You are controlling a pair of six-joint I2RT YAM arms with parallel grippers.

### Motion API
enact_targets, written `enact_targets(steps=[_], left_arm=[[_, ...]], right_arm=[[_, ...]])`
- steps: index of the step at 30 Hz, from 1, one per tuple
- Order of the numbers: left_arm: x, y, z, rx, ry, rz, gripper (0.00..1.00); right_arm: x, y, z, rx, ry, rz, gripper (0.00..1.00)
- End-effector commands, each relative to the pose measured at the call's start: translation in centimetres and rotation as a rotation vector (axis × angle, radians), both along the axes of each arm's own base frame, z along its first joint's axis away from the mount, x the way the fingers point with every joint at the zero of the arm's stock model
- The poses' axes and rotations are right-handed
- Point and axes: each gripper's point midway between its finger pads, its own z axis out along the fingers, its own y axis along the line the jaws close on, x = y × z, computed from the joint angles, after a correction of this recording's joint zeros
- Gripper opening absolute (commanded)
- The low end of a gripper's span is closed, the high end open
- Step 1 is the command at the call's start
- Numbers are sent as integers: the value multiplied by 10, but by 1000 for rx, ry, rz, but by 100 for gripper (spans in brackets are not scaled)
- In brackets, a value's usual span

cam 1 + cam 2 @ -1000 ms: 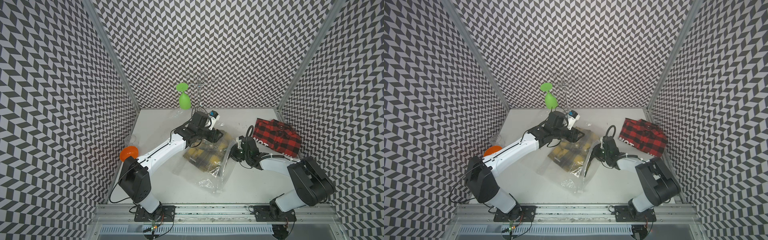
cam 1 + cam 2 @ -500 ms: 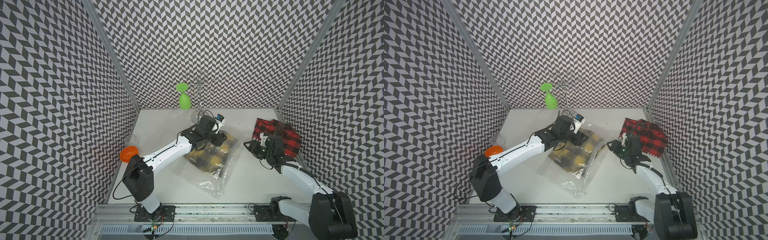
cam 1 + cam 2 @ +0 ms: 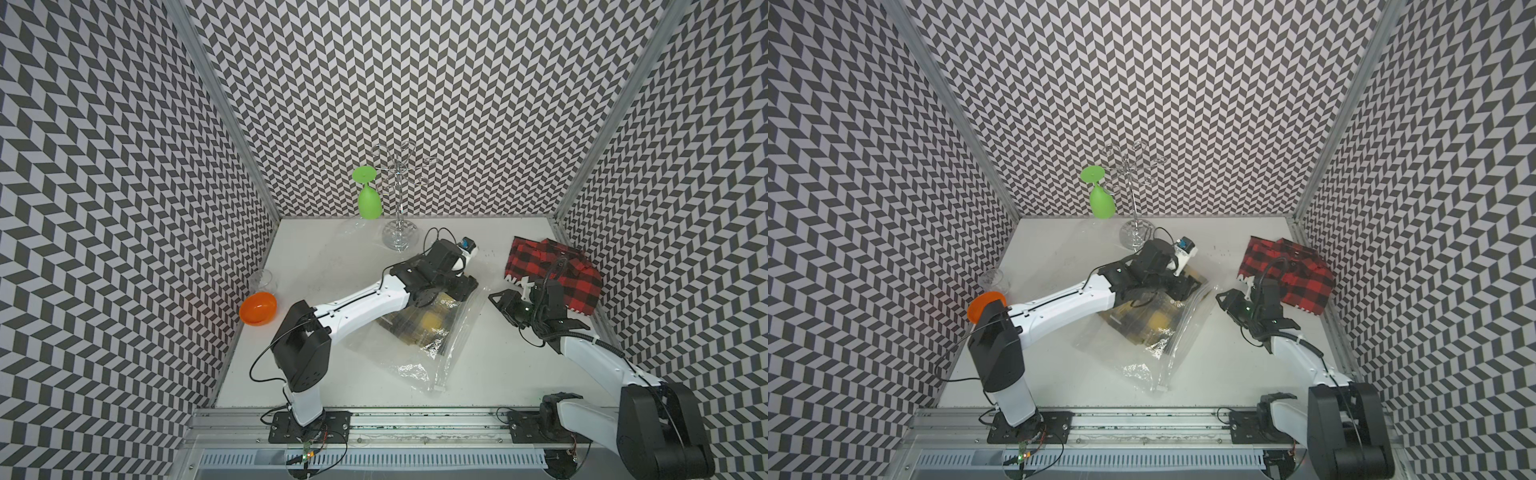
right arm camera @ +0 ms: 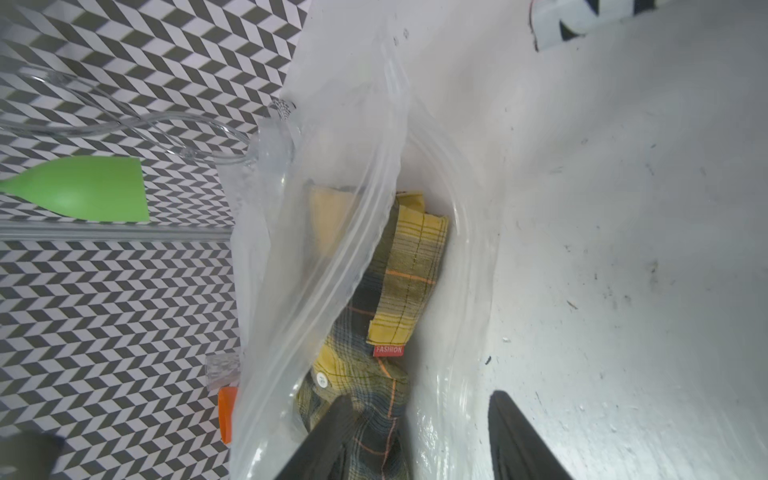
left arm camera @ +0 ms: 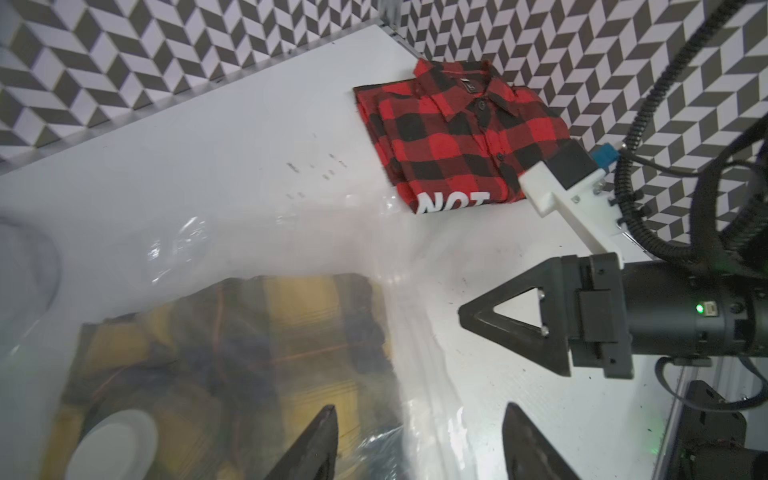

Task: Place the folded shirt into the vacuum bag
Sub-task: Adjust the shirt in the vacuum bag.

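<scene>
The vacuum bag (image 3: 419,361) (image 3: 1142,361) lies flat mid-table in both top views, its mouth facing right. Inside it is a folded yellow plaid shirt (image 3: 428,324) (image 4: 403,257), and the white valve cap (image 5: 120,440) sits on top. A folded red-and-black plaid shirt (image 3: 552,270) (image 5: 453,137) rests at the back right, outside the bag. My left gripper (image 3: 457,286) (image 5: 419,419) hangs open over the bag's far end. My right gripper (image 3: 505,301) (image 4: 419,401) is open just off the bag's mouth, between bag and red shirt, holding nothing.
A wire glass rack (image 3: 401,237) stands at the back with a green glass (image 3: 368,199) hanging on it. An orange bowl (image 3: 257,307) and a clear cup (image 3: 264,280) sit at the table's left edge. Patterned walls close three sides.
My right gripper has pulled back from the bag's mouth toward the red shirt, and the raised bag edge has dropped flat. My left gripper has shifted slightly right over the bag.
</scene>
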Motion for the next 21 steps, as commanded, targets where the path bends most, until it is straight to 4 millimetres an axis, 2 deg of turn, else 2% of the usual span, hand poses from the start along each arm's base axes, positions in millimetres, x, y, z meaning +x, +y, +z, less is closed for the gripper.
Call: enact_targets(steps=[1, 5, 9, 15, 18, 21], left_arm=[[-7, 0, -41, 169, 15, -8, 63], [-5, -6, -38, 143, 15, -4, 63], [-4, -6, -40, 179, 9, 13, 64], [-8, 5, -72, 356, -7, 20, 65], [-9, 9, -88, 414, -1, 23, 65], [-5, 9, -93, 433, 5, 31, 63]], right_arm=[[17, 8, 17, 64, -69, 42, 51], [9, 33, -1, 134, -19, 99, 49], [6, 38, -6, 153, -15, 76, 49], [4, 42, -11, 191, -19, 85, 49], [6, 49, -6, 233, -28, 105, 48], [12, 59, -4, 249, -27, 130, 48]])
